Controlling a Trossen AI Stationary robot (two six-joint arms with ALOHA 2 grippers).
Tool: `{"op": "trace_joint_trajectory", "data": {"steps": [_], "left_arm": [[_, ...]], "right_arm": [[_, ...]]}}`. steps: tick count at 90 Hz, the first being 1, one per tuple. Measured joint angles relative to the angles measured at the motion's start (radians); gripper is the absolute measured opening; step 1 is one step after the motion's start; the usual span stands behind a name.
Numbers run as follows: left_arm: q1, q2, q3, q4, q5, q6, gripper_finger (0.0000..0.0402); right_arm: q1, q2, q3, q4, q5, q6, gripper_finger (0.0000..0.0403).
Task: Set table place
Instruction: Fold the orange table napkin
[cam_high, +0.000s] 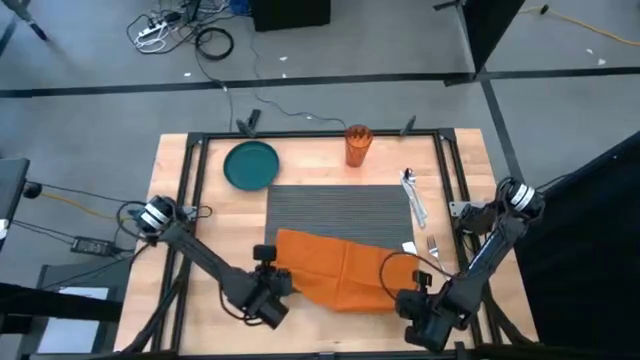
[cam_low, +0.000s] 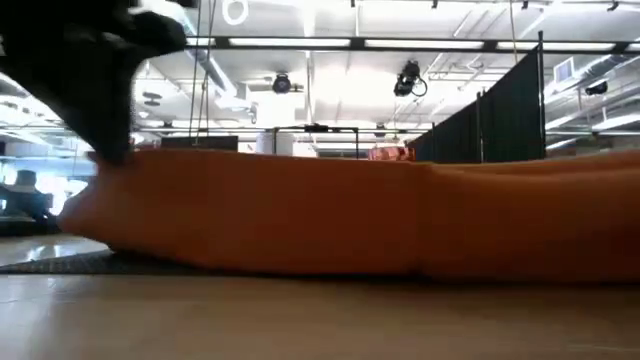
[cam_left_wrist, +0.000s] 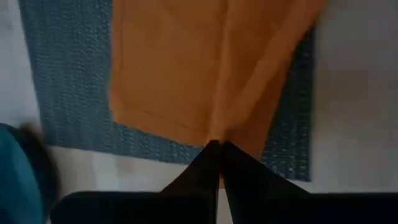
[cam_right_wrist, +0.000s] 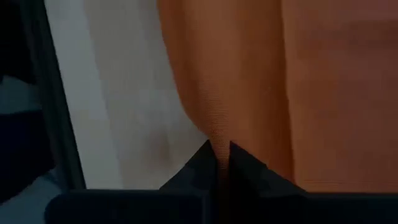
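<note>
- Orange cloth napkin (cam_high: 340, 270) lies crumpled across the near edge of the dark grey ribbed placemat (cam_high: 340, 208), spilling onto the light wood table (cam_high: 215, 215) in front of it.
- One orange cup (cam_high: 357, 145) stands upright at the far edge of the table; whether anything is in it cannot be told. One teal plate (cam_high: 250, 165) sits near the placemat's far left corner, with nothing on it.
- Left gripper (cam_left_wrist: 217, 148) is at the napkin's near left edge, its jaws pinched together on a fold of the cloth.
- Right gripper (cam_right_wrist: 219, 149) is at the napkin's near right edge, jaws likewise closed on the orange fabric.
- High view alone shows the cutlery: one spoon (cam_high: 412, 196) just right of the placemat, one fork (cam_high: 434, 248) nearer the right arm, both lying flat on the table.
- Low view shows the napkin as a wide orange band, a sliver of placemat under its left end, and the room's ceiling lights behind; the plate and cutlery are hidden there.
- Left wrist view shows the placemat's weave on either side of the napkin and a blurred teal edge of the plate; the right wrist view shows bare table beside the cloth.
- Counted: two arms, one placemat, one napkin, one plate, one cup, one spoon, one fork.
</note>
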Motion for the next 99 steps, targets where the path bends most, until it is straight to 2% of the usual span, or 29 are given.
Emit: {"op": "trace_joint_trajectory", "data": {"steps": [16,30,44,64,99], "left_arm": [[0.094,0.000,0.000,-0.012,-0.030,0.072,0.0000],[0.178,-0.002,0.000,-0.040,-0.062,0.141,0.0000],[0.262,-0.002,0.001,-0.036,-0.121,0.215,0.0000],[0.343,-0.002,-0.003,-0.026,-0.127,0.256,0.0000],[0.363,-0.003,-0.104,0.078,-0.126,0.262,0.0000]], "right_arm": [[-0.024,-0.071,0.000,-0.117,0.043,0.100,0.0000],[-0.049,-0.124,0.000,-0.241,0.038,0.178,0.0000],[-0.078,-0.123,0.000,-0.326,0.026,0.217,0.0000],[-0.126,-0.105,-0.055,-0.326,-0.007,0.209,0.0000],[-0.181,-0.106,-0.148,-0.313,-0.023,0.135,0.0000]]}}
